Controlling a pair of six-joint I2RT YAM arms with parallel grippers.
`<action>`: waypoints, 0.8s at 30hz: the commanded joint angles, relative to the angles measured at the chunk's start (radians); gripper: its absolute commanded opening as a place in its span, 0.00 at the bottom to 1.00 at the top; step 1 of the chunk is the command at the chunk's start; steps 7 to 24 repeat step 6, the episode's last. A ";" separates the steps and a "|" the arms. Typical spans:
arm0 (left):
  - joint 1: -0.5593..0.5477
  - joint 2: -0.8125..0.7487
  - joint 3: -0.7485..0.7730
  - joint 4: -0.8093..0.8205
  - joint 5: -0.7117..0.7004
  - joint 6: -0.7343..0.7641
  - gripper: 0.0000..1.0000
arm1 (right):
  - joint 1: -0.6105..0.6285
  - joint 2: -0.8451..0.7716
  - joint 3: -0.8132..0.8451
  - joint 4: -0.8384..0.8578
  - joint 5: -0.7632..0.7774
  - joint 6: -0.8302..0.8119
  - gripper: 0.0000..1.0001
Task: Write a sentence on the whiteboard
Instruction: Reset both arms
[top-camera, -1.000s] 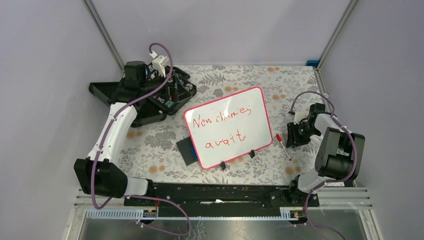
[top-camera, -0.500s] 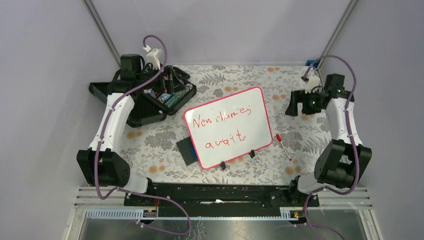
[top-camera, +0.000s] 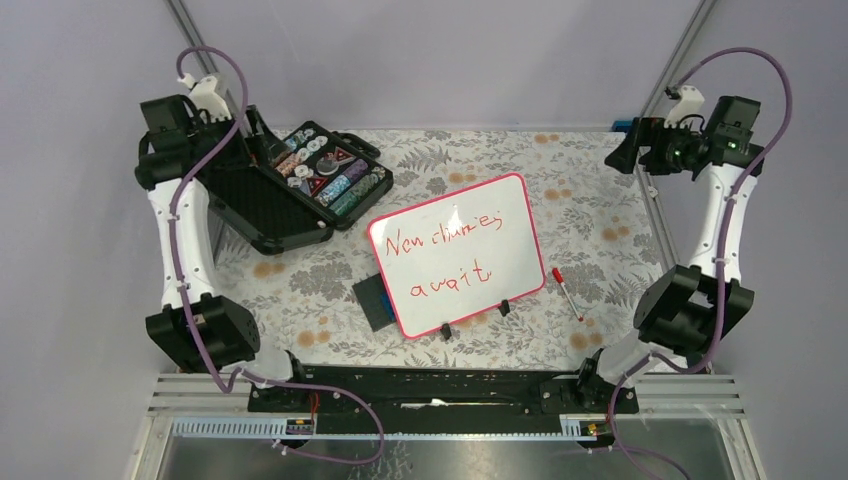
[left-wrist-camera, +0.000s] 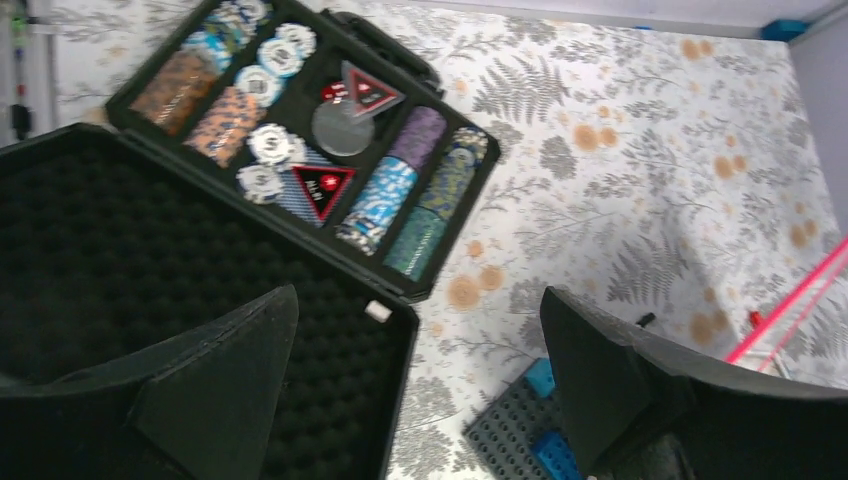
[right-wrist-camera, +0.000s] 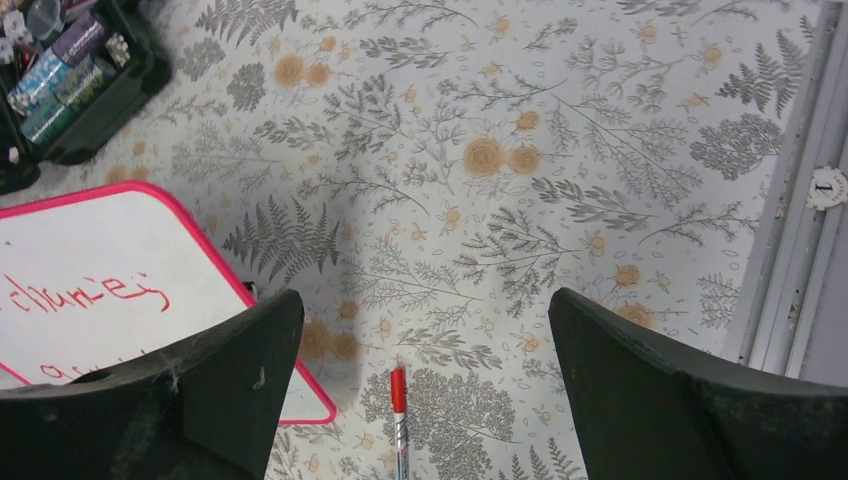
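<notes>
Over the floral table (top-camera: 560, 190), the left gripper (left-wrist-camera: 418, 295) hung spread above an open case (top-camera: 300, 190), the whiteboard (top-camera: 455, 255) with its sentence (top-camera: 440, 237) lay between both grippers, and a marker (top-camera: 566, 293) lay below the right gripper (right-wrist-camera: 425, 295), likewise spread and empty.

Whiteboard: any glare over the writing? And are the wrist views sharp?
Top external: whiteboard has a small bright glare on the upper line of the red sentence, which stays mostly readable. Right wrist: tablecloth sharp, a soft grey shadow beside the board's corner, the camera's own fingers dark and out of focus. Left wrist: whole frame looks slightly soft, though the poker chip case is readable.
</notes>
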 joint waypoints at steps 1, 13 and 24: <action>0.054 0.027 0.075 -0.025 -0.045 0.057 0.99 | -0.047 0.030 0.095 -0.027 -0.069 0.041 1.00; 0.077 0.043 0.097 -0.026 -0.063 0.065 0.99 | -0.058 0.037 0.134 -0.026 -0.073 0.041 1.00; 0.077 0.043 0.097 -0.026 -0.063 0.065 0.99 | -0.058 0.037 0.134 -0.026 -0.073 0.041 1.00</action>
